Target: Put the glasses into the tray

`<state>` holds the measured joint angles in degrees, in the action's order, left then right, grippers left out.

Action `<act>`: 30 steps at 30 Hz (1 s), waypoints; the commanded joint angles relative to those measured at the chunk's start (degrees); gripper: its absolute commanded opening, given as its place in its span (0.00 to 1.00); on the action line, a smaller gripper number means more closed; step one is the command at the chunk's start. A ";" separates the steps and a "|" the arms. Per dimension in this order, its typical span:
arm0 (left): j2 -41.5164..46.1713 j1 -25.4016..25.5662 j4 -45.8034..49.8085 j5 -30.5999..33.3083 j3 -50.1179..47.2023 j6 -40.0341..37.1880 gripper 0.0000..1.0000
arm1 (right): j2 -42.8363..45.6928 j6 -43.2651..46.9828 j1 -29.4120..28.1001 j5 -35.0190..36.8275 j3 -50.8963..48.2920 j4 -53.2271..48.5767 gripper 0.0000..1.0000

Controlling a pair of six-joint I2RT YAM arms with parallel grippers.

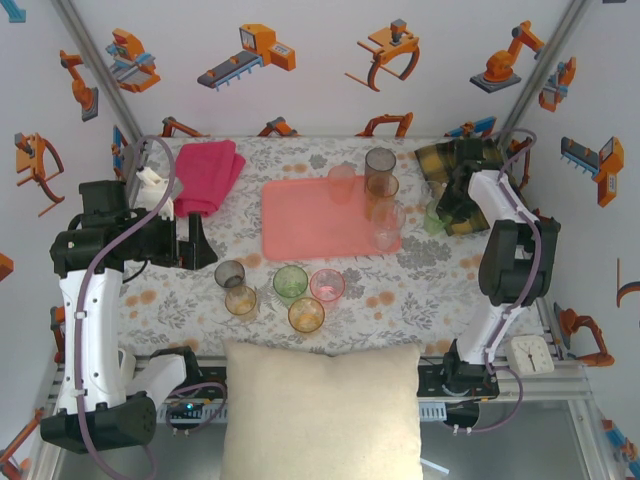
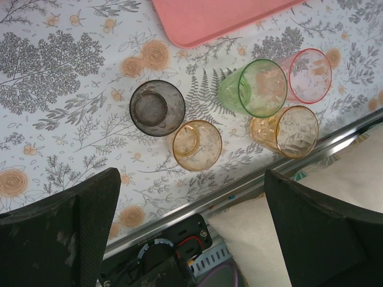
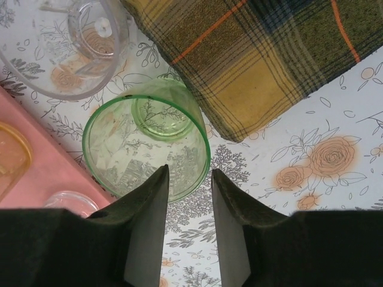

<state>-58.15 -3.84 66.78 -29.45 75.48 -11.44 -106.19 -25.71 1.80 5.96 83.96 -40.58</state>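
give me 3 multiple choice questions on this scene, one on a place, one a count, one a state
1. Where does the green glass by the right gripper stand?
A. on the table, between tray and plaid cloth
B. on the tray
C. stacked inside another glass

2. How many glasses stand on the table in front of the tray, on the arms' side?
A. three
B. five
C. eight

3. What state is the left gripper in?
A. shut on a glass
B. shut on the tray's rim
C. open, holding nothing

Answers:
1 A, the right wrist view shows it on the tablecloth beside both.
2 B, one grey, one green, one pink and two amber.
3 C, its fingers stand wide apart above the table.
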 commanded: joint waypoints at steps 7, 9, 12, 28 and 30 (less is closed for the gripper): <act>0.13 -0.55 -0.16 -0.86 -0.51 -0.31 0.97 | -0.07 0.30 0.45 1.43 0.70 0.58 0.17; 0.14 -0.48 -0.08 -0.95 -0.52 -0.27 0.97 | 0.18 0.59 0.48 1.51 0.50 0.54 0.15; 0.32 -0.47 -0.24 -1.05 -0.62 -0.25 0.97 | 0.37 1.04 0.45 1.81 0.41 0.17 0.09; 0.94 -0.41 -0.35 -1.99 0.00 -0.01 0.97 | 7.25 2.31 0.44 2.18 0.34 -2.88 0.00; 1.19 -0.39 -0.42 -2.19 0.02 0.03 0.97 | 9.21 2.63 0.48 2.22 -0.02 -3.43 0.00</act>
<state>-57.93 -3.90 66.65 -29.89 75.35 -11.44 -101.91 -24.01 1.80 7.07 83.94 -42.33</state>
